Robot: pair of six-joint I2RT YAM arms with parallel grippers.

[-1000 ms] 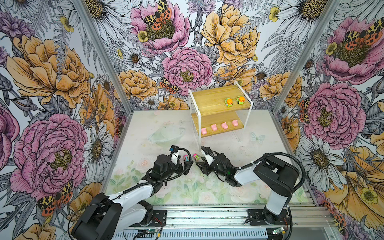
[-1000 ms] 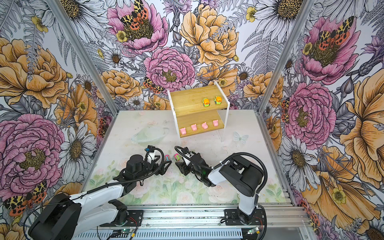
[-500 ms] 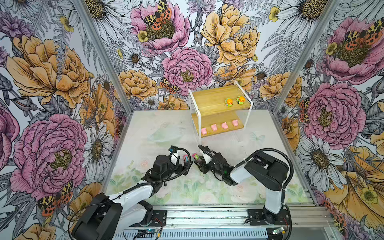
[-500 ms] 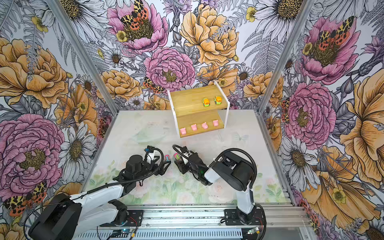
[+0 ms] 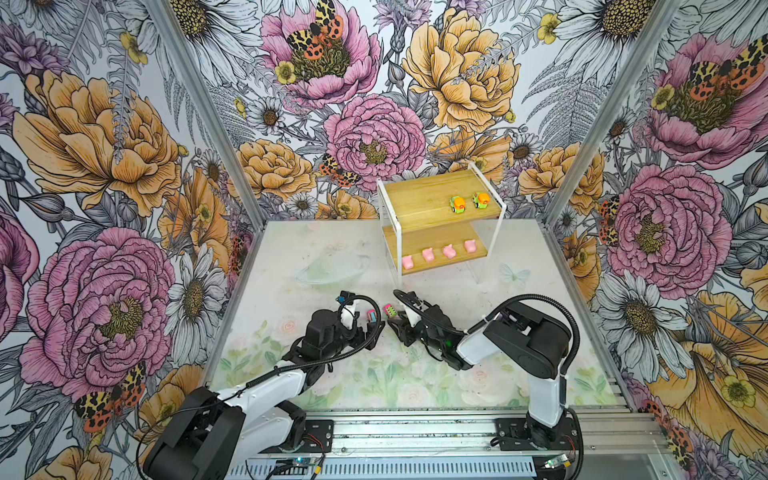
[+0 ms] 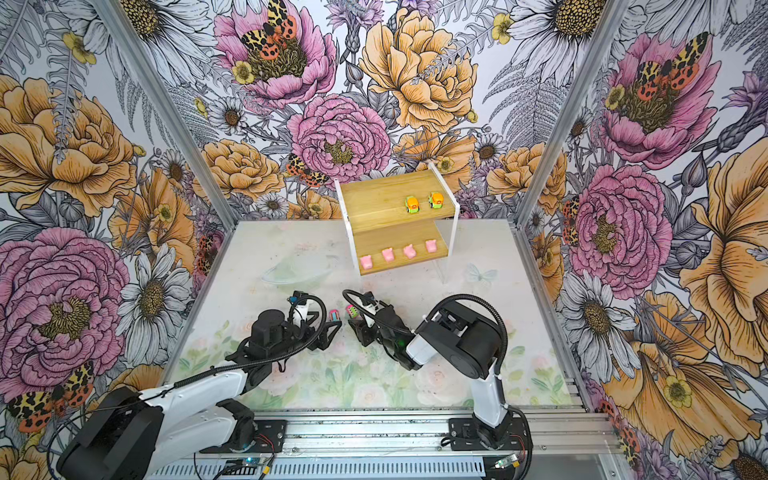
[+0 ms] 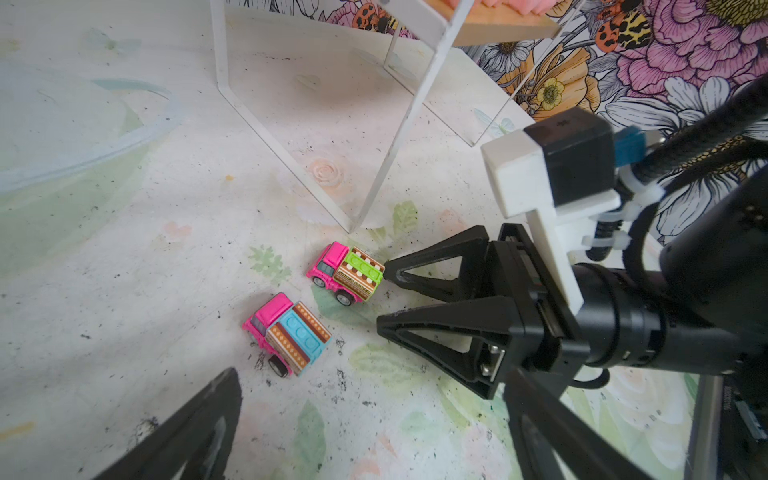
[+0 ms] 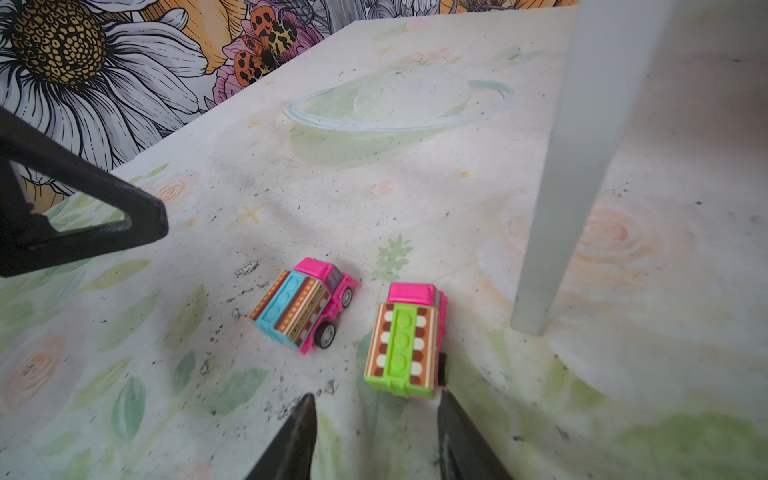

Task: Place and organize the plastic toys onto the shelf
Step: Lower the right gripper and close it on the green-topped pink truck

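Two pink cars stand on the table: one with blue trim (image 5: 372, 316) (image 7: 291, 332) (image 8: 301, 305), one with green trim (image 5: 389, 310) (image 7: 347, 272) (image 8: 405, 340). My right gripper (image 8: 376, 405) (image 5: 397, 328) is open right behind the green-trim car, one fingertip at the car's rear corner and nothing between the jaws. My left gripper (image 7: 370, 399) (image 5: 371, 332) is wide open just short of the blue-trim car. The shelf (image 5: 419, 199) holds two orange-and-green cars (image 5: 457, 204) on its upper board and several pink pigs (image 5: 438, 252) in a row on the lower one.
The shelf's thin white legs (image 7: 399, 124) (image 8: 557, 208) stand close beyond the two cars. The flowered walls enclose the table on three sides. A metal rail (image 5: 415, 432) runs along the front edge under both arm bases.
My right gripper has narrowed somewhat and edged up to the green-trim car, and the right arm's elbow has swung. The left arm and the blue-trim car have stayed put, but the green-trim car has been nudged slightly forward.
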